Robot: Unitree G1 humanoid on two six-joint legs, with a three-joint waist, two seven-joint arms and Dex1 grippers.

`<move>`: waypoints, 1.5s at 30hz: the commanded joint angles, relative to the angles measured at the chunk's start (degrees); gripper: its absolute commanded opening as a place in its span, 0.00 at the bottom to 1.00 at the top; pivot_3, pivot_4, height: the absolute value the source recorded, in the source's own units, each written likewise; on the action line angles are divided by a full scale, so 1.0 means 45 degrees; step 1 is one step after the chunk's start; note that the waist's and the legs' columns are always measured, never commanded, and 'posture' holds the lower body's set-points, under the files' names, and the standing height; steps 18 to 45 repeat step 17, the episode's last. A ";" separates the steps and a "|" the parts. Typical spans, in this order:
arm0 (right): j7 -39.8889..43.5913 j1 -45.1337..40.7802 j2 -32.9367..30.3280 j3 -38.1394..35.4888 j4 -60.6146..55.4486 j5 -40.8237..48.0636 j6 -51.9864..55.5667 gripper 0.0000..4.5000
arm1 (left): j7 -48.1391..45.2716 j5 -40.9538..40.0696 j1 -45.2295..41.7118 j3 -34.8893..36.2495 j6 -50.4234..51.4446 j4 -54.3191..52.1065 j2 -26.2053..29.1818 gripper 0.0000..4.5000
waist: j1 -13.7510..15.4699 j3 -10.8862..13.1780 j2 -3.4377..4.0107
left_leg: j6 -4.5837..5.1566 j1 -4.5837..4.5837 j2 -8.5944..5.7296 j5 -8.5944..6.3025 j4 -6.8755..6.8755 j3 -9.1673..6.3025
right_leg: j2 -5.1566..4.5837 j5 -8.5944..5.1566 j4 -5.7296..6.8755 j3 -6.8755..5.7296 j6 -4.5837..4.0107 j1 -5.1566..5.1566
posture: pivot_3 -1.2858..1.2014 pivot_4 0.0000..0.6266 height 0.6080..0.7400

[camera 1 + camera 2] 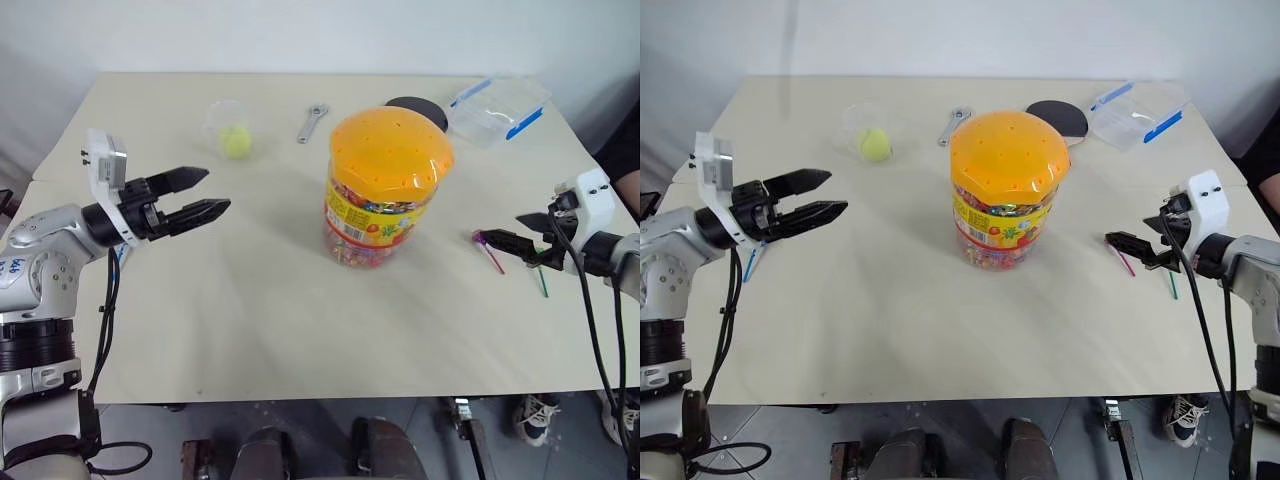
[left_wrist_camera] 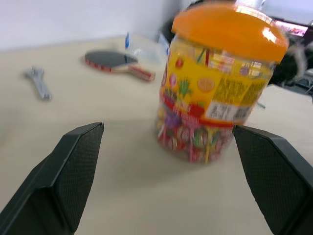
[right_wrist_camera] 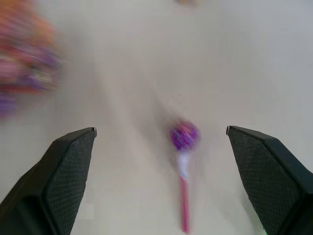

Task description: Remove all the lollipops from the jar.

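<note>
Left eye view showed the jar [image 1: 385,190] standing upright near the middle of the pale table [image 1: 250,300], its domed orange lid [image 1: 392,150] in place and colourful sweets visible through the clear wall. To the jar's right, well apart from it, a lollipop with a magenta stick [image 1: 489,250] lay flat on the table, its purple wrapped head pointing toward the jar. Just beyond that one, farther from the jar, a green stick [image 1: 542,280] lay on the table, partly hidden by the right arm. The right gripper [image 3: 161,142] hovered over the magenta lollipop with its jaws spread wide and nothing between them; the candy lay on the table between the two fingers without touching either. The left gripper [image 1: 205,195] hung in the air to the jar's left, well apart from it, pointing toward the jar, its fingers parted and empty. Behind the jar to the left stood a small clear cup with a yellow-green ball [image 1: 235,140], and a wrench [image 1: 311,123] lay between that cup and the jar. Behind the jar to the right lay a dark paddle [image 1: 1058,118] and a flat clear box with a blue strip [image 1: 498,108].
</note>
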 commanded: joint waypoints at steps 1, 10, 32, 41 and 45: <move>0.2240 0.0960 -0.0168 -0.0188 -0.1494 0.0773 -0.1889 0.99 | 0.0194 0.0284 0.0271 0.0312 -0.0273 0.0137 0.0278 1.00 | 0.0058 0.0000 -0.0001 | 0.0000 -0.0001 0.0000 0.0000 0.0001 -0.0001 | -0.0001 0.0000 -0.0002 -0.0001 0.0000 0.0002 | 0.52 0.24 1.00; 0.5173 0.2783 0.0890 0.1631 -0.0544 -0.0247 -0.6615 0.99 | 0.0407 0.0082 0.2919 0.1239 -0.0625 -0.0835 0.0293 1.00 | 0.0252 0.0000 -0.0002 | 0.0001 0.0007 -0.0001 -0.0001 0.0019 0.0002 | -0.0001 0.0000 -0.0006 0.0001 0.0000 0.0016 | 0.52 0.24 1.00; 0.4435 0.2724 0.1642 0.2187 0.0490 -0.0892 -0.7506 0.99 | 0.0832 -0.0538 0.4277 0.2103 -0.0385 -0.2062 -0.0022 1.00 | 0.0349 -0.0001 -0.0002 | 0.0001 0.0006 0.0005 -0.0001 0.0056 -0.0010 | -0.0007 0.0000 -0.0003 -0.0001 0.0000 0.0036 | 0.52 0.24 1.00; 0.4435 0.2724 0.1642 0.2187 0.0490 -0.0892 -0.7506 0.99 | 0.0832 -0.0538 0.4277 0.2103 -0.0385 -0.2062 -0.0022 1.00 | 0.0349 -0.0001 -0.0002 | 0.0001 0.0006 0.0005 -0.0001 0.0056 -0.0010 | -0.0007 0.0000 -0.0003 -0.0001 0.0000 0.0036 | 0.52 0.24 1.00; 0.4435 0.2724 0.1642 0.2187 0.0490 -0.0892 -0.7506 0.99 | 0.0832 -0.0538 0.4277 0.2103 -0.0385 -0.2062 -0.0022 1.00 | 0.0349 -0.0001 -0.0002 | 0.0001 0.0006 0.0005 -0.0001 0.0056 -0.0010 | -0.0007 0.0000 -0.0003 -0.0001 0.0000 0.0036 | 0.52 0.24 1.00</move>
